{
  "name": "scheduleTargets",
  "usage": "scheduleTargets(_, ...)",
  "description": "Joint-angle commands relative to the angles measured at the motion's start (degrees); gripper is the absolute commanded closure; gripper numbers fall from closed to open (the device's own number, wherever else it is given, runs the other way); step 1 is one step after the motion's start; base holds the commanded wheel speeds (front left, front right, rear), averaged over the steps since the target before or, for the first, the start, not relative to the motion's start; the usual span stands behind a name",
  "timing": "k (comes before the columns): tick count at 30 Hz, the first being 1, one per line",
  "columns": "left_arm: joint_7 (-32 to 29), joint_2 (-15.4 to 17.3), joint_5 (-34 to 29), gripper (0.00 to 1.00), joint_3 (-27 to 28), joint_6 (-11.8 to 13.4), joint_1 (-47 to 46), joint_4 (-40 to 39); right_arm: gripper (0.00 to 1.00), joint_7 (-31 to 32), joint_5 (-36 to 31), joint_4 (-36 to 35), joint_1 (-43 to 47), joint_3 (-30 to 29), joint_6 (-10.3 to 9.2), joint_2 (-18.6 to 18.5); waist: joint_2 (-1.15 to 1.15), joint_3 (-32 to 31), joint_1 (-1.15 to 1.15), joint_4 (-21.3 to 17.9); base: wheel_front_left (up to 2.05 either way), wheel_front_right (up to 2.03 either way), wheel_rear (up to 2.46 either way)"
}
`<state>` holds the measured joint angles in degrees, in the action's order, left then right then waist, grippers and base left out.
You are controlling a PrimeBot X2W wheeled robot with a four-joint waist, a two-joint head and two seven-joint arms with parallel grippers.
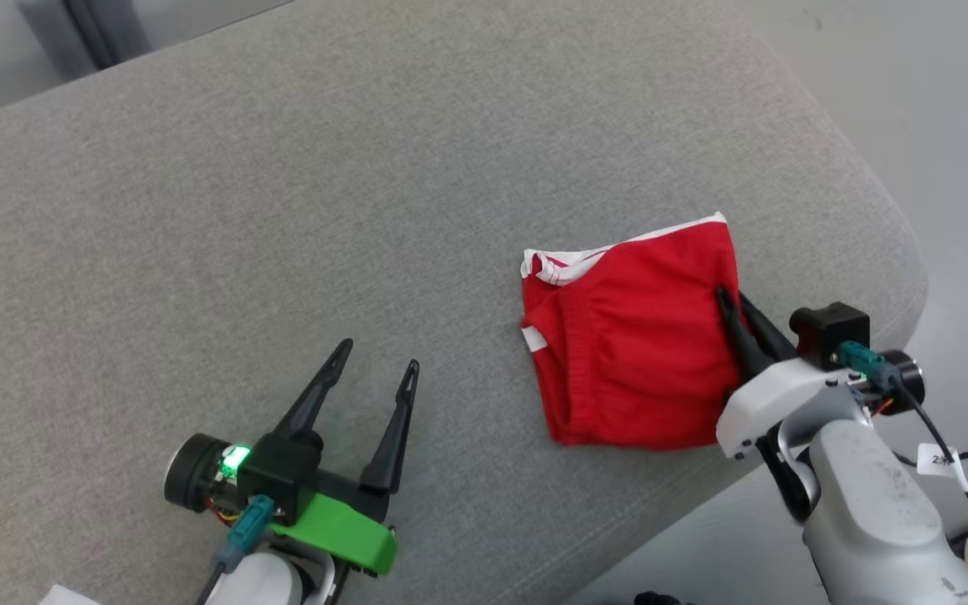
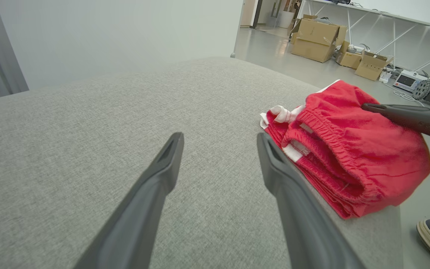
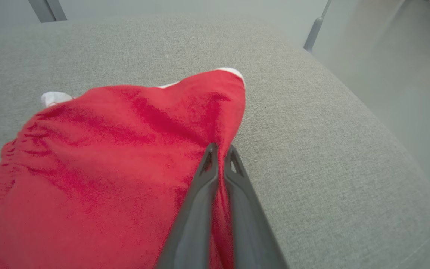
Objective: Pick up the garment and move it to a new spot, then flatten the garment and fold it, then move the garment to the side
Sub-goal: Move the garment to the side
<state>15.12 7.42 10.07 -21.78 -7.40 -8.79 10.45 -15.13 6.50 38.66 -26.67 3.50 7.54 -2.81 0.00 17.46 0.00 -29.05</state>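
Grey fabric counter (image 1: 198,210) under everything. Nearest, at the lower left: left claw (image 1: 379,355), fingers spread wide and empty, angled up and slightly right over bare fabric. At the lower right: pale right forearm (image 1: 870,504) reaching in from beyond the counter's edge, wrist tilted inward. Right claw (image 1: 729,296) clenched on the right side of the red garment (image 1: 627,353), pinching a fold of cloth. Garment folded, white trim on its far side, lying near the counter's right edge. Beyond, on the floor: cardboard boxes (image 2: 315,39).
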Motion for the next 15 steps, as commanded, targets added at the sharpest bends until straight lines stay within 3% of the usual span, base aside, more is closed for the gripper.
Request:
scheduleTargets(1, 0.02, 1.03, 0.2, 0.0, 0.56, -0.17, -1.59, -0.67, 1.0, -0.02, -1.75, 0.33, -2.11, -0.74, -0.11, -0.16, 0.0, 3.64, 0.0, 3.36, 0.0, 0.0, 0.0)
scheduleTargets(8, 0.03, 4.45, -0.09, 0.0, 0.39, -0.16, -5.05, -2.85, 1.0, -0.06, -9.78, 3.16, -12.38, -5.36, -0.11, -0.53, 0.0, 11.6, 0.0, 8.49, 0.0, 0.0, 0.0)
scheduleTargets(15, 0.02, 6.82, 0.7, 0.0, -0.54, -0.16, -9.8, -4.2, 1.0, 1.49, -18.02, 7.9, -23.43, -16.63, -0.11, -6.02, 0.0, 17.98, 0.0, 13.0, 0.0, 0.0, 0.0)
